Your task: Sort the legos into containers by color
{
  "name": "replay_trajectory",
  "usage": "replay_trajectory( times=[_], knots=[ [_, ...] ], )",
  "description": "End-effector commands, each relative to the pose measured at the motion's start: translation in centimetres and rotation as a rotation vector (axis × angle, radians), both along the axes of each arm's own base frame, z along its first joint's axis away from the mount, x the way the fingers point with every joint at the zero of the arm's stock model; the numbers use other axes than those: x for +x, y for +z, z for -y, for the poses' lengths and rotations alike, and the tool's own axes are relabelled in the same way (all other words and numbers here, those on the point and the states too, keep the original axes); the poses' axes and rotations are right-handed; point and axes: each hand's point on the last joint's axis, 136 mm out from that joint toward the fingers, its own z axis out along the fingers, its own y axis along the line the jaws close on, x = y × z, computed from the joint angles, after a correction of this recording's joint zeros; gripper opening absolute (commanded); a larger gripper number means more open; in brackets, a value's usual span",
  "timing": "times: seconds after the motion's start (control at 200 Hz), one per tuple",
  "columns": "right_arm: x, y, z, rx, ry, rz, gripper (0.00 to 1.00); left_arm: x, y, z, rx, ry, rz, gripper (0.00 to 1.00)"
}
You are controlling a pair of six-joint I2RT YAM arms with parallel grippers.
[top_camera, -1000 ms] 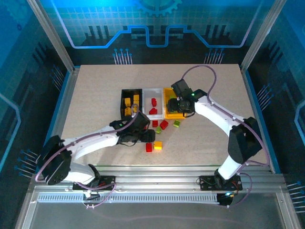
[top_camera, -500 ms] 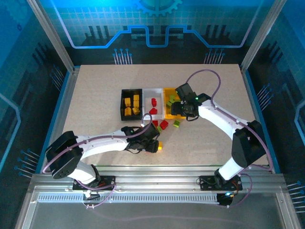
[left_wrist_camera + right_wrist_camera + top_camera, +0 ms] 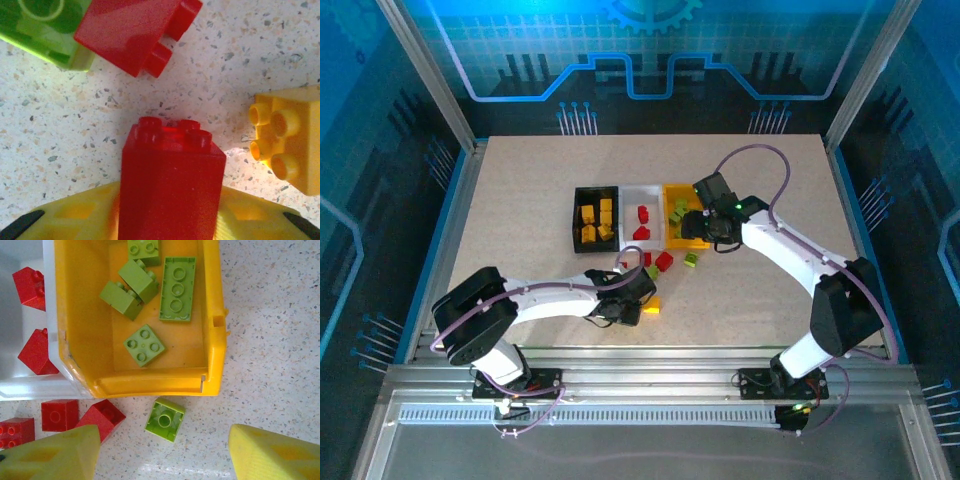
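A red lego (image 3: pixel 170 185) stands between the yellow fingers of my left gripper (image 3: pixel 170 217), which is shut on it just above the table; in the top view this gripper (image 3: pixel 632 305) sits in front of the bins. Around it lie a yellow lego (image 3: pixel 290 145), another red lego (image 3: pixel 135 30) and a green lego (image 3: pixel 45 30). My right gripper (image 3: pixel 165 455) is open above a green lego (image 3: pixel 165 419) lying underside up, just in front of the yellow bin (image 3: pixel 215 315), which holds several green legos. The white bin (image 3: pixel 642 192) holds red legos and the black bin (image 3: pixel 574 218) yellow ones.
The three bins stand side by side at mid-table. Loose red legos (image 3: pixel 59 415) lie in front of the white bin's wall (image 3: pixel 50 387), left of my right gripper. Bare table spreads to the right of the yellow bin and along the near edge.
My left gripper moved away from the black bin toward the near edge and came down on the red lego. My right gripper hardly moved.
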Motion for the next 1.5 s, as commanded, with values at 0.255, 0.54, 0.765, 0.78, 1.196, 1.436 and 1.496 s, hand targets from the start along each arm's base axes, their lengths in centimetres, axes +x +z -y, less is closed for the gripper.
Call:
replay_trajectory(
  times=[0.255, 0.54, 0.765, 0.78, 1.196, 1.436, 1.496],
  knots=[
    [-0.2, 0.3, 0.4, 0.024, -0.018, 0.008, 0.70, 1.2, -0.5, -1.2, 0.051, 0.022, 0.063, 0.68],
    [-0.4, 0.4, 0.5, 0.022, -0.019, 0.007, 0.70, 2.5, 0.5, -1.0, 0.033, 0.011, 0.138, 0.35],
    [-0.9, 0.4, 0.6, 0.035, -0.017, 0.012, 0.70, 2.1, 6.2, -1.8, -0.105, 0.075, 0.205, 0.27],
    [-1.0, 0.4, 0.6, 0.037, -0.017, 0.011, 0.70, 2.3, 6.9, -1.8, -0.119, 0.082, 0.211, 0.27],
    [-3.5, -1.4, 1.4, 0.026, -0.019, -0.035, 0.69, 17.3, 14.7, 0.8, -0.182, 0.131, 0.321, 0.28],
    [-5.3, -1.1, 2.1, 0.023, -0.011, -0.032, 0.70, 23.8, 12.1, 0.9, -0.108, 0.186, 0.301, 0.28],
    [-5.7, -1.0, 2.3, 0.027, -0.010, -0.031, 0.70, 24.5, 11.4, 0.9, -0.101, 0.195, 0.290, 0.30]
  ],
)
